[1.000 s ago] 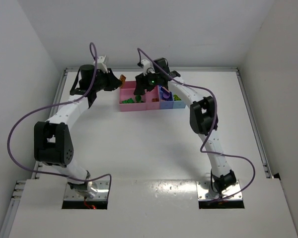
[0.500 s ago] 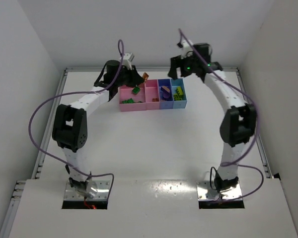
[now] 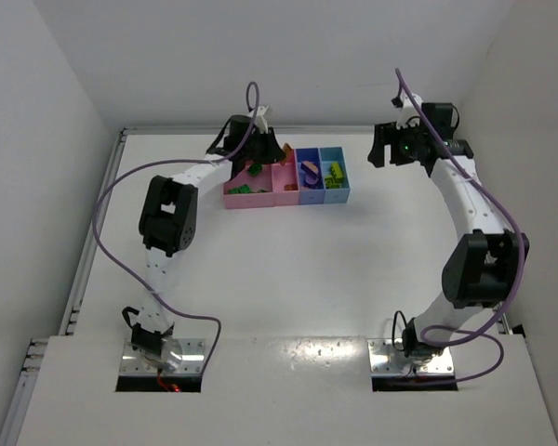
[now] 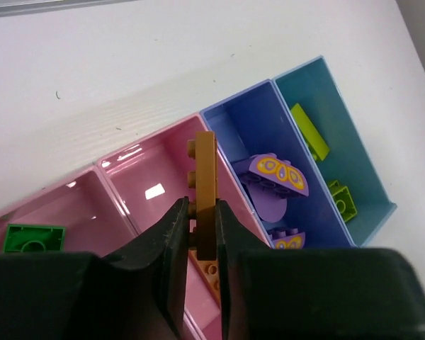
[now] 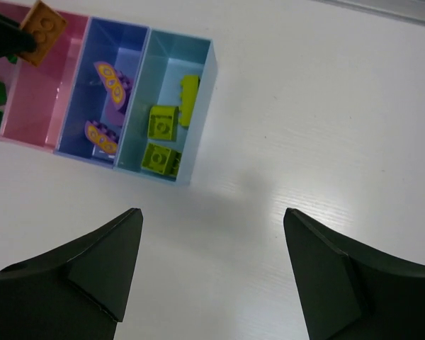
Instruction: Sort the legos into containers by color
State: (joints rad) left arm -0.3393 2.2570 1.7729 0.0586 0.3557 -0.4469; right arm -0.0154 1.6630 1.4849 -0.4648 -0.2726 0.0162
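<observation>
My left gripper [image 4: 202, 212] is shut on a flat salmon-orange lego [image 4: 204, 170], held on edge just above the narrow pink tray [image 4: 145, 180]. Another salmon lego [image 4: 208, 275] lies in that tray. The wide pink tray [image 3: 239, 197] holds green legos [image 4: 34, 237]. The purple-blue tray [image 4: 244, 127] holds purple legos [image 4: 276, 173], and the light blue tray [image 5: 200, 106] holds yellow-green legos [image 5: 161, 122]. My right gripper [image 5: 212, 216] stands open and empty over bare table, to the right of the row. In the top view the left gripper [image 3: 266, 154] is at the trays and the right gripper [image 3: 391, 154] is far right.
The tray row sits near the table's back edge, where a metal rail [image 3: 353, 129] runs along the white wall. Purple cables [image 3: 112, 190] loop beside both arms. Bare white table [image 5: 326, 127] lies right of the trays.
My left arm swung right from the left end of the pink trays to above the narrow one, carrying the salmon lego. My right arm pulled away from the trays to the right and opened.
</observation>
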